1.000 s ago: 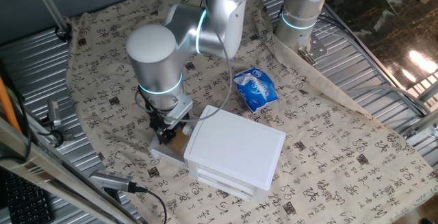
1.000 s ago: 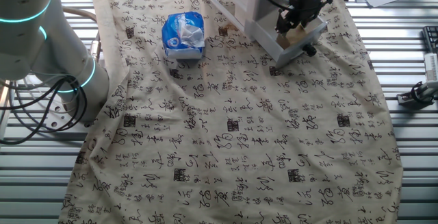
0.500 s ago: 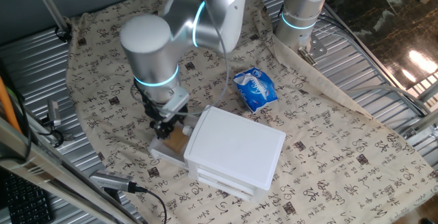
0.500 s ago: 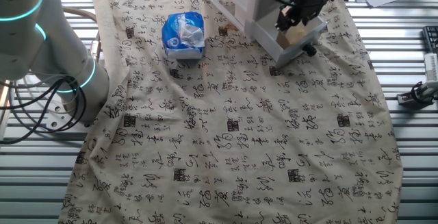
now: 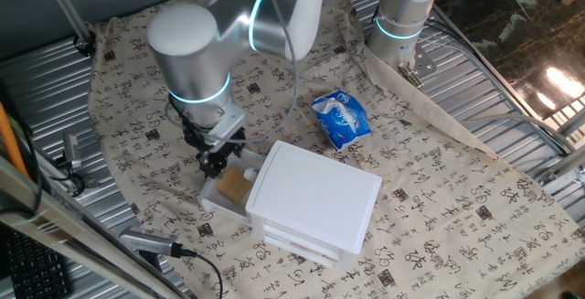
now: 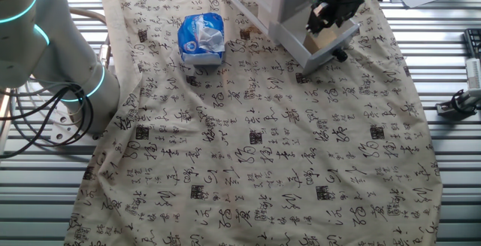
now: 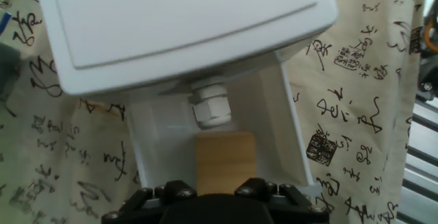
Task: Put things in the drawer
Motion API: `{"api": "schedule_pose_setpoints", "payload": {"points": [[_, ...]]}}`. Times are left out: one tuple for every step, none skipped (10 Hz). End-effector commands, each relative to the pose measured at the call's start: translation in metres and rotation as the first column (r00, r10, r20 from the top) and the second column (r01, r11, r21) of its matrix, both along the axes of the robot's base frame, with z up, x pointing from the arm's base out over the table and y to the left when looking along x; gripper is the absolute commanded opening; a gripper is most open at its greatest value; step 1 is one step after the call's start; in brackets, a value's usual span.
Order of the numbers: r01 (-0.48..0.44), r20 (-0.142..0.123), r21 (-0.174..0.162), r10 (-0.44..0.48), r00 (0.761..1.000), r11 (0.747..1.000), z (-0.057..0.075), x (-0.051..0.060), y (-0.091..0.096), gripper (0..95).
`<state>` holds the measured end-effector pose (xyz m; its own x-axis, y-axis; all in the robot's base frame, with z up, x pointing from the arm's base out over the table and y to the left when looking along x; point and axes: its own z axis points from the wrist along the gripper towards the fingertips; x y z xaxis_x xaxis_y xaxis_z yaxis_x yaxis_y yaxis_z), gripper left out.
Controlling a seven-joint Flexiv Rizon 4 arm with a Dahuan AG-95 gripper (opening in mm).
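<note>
The white drawer unit [image 5: 315, 194] has its lower drawer [image 5: 215, 204] pulled out to the left. A light-brown wooden block [image 5: 234, 186] lies inside the drawer. My gripper [image 5: 217, 160] hangs just above the drawer's outer end, open, with its fingers clear of the block. In the other fixed view the gripper [image 6: 325, 16] is over the drawer [image 6: 331, 52] and the block [image 6: 325, 40]. The hand view looks down on the block [image 7: 224, 161] on the drawer floor, between the drawer walls [image 7: 291, 135], with dark fingertips [image 7: 176, 190] on either side at the bottom edge.
A white round knob sticks out from the closed drawer above the open one, under the unit's top [image 7: 185, 18]. A blue-and-white packet [image 5: 341, 119] lies on the patterned cloth [image 5: 137, 107] behind the unit. A second arm's base [image 5: 402, 16] stands at the back.
My gripper has let go of the block and moved up and to the left, away from it. The block stays in the drawer.
</note>
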<state>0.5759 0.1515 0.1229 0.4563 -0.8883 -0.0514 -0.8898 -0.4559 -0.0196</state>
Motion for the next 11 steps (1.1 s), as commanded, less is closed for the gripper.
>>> {"api": "schedule_pose_setpoints", "payload": {"points": [[-0.023,0.004,-0.013,0.023,1.000,1.000,0.000,0.010,-0.003,57.0],[-0.040,0.004,-0.015,0.041,0.999,0.999,-0.001,0.015,-0.005,57.0],[-0.059,0.006,-0.015,0.060,0.998,0.998,-0.002,0.019,-0.007,57.0],[-0.066,0.007,-0.016,0.066,0.998,0.998,-0.002,0.022,-0.010,57.0],[-0.089,0.008,-0.024,0.089,0.996,0.996,-0.001,0.027,-0.013,57.0],[-0.101,0.008,-0.031,0.101,0.995,0.994,-0.001,0.029,-0.013,57.0],[-0.127,0.013,-0.042,0.128,0.992,0.991,-0.002,0.032,-0.017,57.0],[-0.136,0.017,-0.045,0.137,0.990,0.990,-0.003,0.033,-0.019,57.0],[-0.149,0.023,-0.047,0.150,0.988,0.988,-0.005,0.034,-0.022,57.0],[-0.160,0.027,-0.047,0.162,0.986,0.986,-0.008,0.036,-0.026,57.0],[-0.167,0.031,-0.046,0.169,0.985,0.985,-0.010,0.036,-0.029,57.0]]}}
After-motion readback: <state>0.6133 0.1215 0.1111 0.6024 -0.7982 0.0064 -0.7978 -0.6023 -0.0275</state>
